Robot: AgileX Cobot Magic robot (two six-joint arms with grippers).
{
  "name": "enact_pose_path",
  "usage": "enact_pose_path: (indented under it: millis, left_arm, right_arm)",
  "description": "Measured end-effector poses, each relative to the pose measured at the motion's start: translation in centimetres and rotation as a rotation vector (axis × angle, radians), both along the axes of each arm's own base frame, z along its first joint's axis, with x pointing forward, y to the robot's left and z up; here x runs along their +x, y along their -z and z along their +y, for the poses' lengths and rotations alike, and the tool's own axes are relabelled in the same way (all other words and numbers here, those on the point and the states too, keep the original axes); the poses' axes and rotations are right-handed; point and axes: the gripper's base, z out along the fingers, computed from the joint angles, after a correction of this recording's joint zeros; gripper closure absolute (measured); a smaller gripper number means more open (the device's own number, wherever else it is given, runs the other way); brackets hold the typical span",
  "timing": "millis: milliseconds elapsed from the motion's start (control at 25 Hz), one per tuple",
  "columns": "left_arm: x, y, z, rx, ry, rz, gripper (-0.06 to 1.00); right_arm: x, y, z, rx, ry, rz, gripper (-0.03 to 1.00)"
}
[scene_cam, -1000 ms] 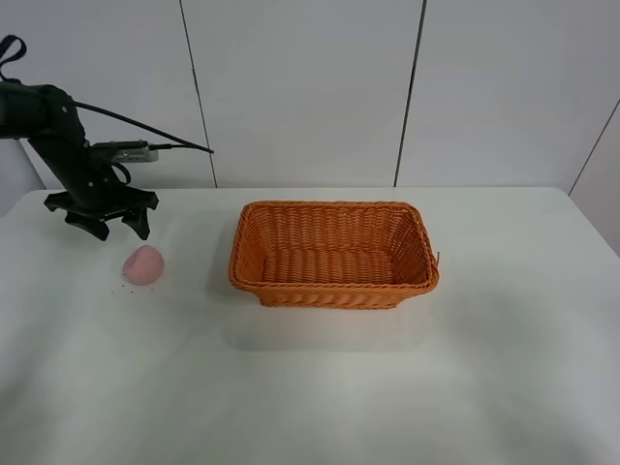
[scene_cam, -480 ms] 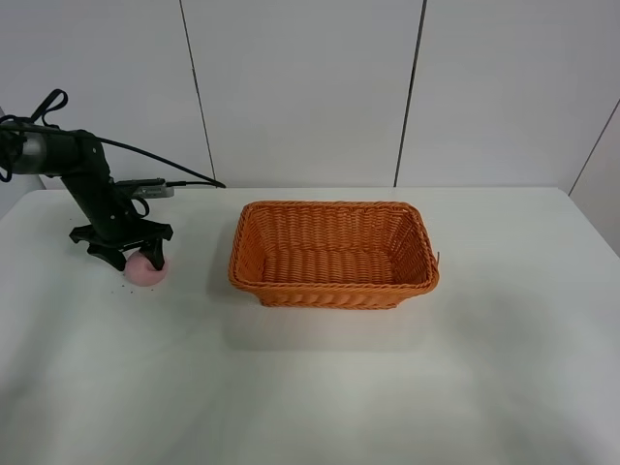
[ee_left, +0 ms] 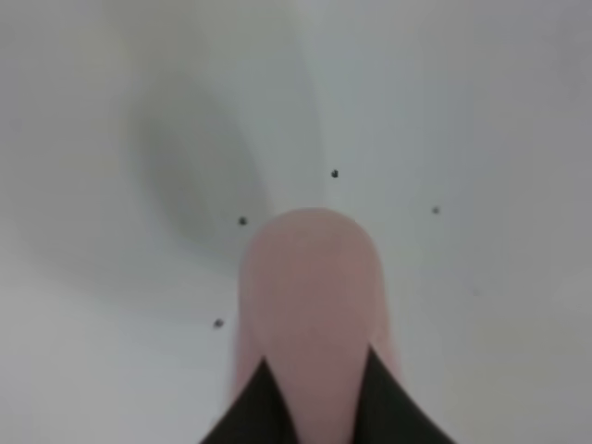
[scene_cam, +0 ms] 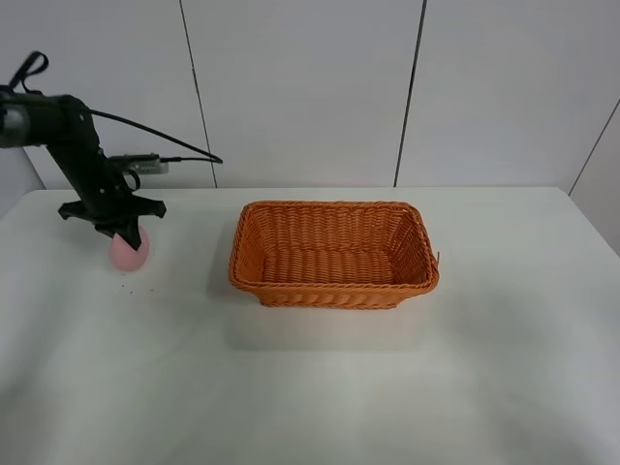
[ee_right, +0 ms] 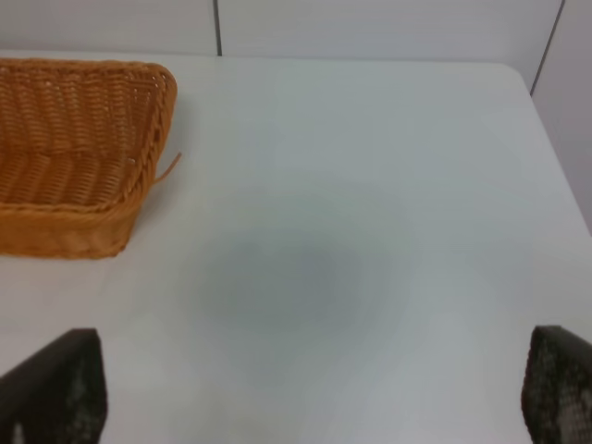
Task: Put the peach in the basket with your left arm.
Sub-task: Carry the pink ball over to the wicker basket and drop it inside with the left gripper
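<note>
The left gripper has lifted the peach, pinched under it by the round sides; it seems light and soft.

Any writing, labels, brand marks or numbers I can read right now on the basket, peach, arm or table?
None: no view shows readable text.
Basket: plain weave, no tag visible.
Peach: unmarked.
Table: the dark specks are dots, not characters.
Grey part on the left arm: too small to tell whether it bears any marking.
</note>
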Motion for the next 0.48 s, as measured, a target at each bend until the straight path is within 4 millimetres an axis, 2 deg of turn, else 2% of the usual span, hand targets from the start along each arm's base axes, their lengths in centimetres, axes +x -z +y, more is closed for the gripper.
enact_pose_path:
  millis: [200, 280, 360, 480]
  left_arm:
    - [-0.5, -7.8, -0.3, 0.004, 0.001, -0.095, 0.90]
    - [-0.8, -9.4, -1.1, 0.029, 0.015, -0.104, 0.90]
    - [-1.0, -10.0, -2.7, 0.049, 0.044, -0.097, 0.90]
    - [-1.3, -10.4, -7.0, 0.044, 0.128, -0.112, 0.90]
  right_arm:
    - [0.0, 0.0, 0.0, 0.000, 0.000, 0.000, 0.27]
    - [0.0, 0.0, 0.0, 0.000, 0.000, 0.000, 0.27]
    - [0.0, 0.0, 0.0, 0.000, 0.000, 0.000, 0.27]
    - [0.0, 0.0, 0.0, 0.000, 0.000, 0.000, 0.27]
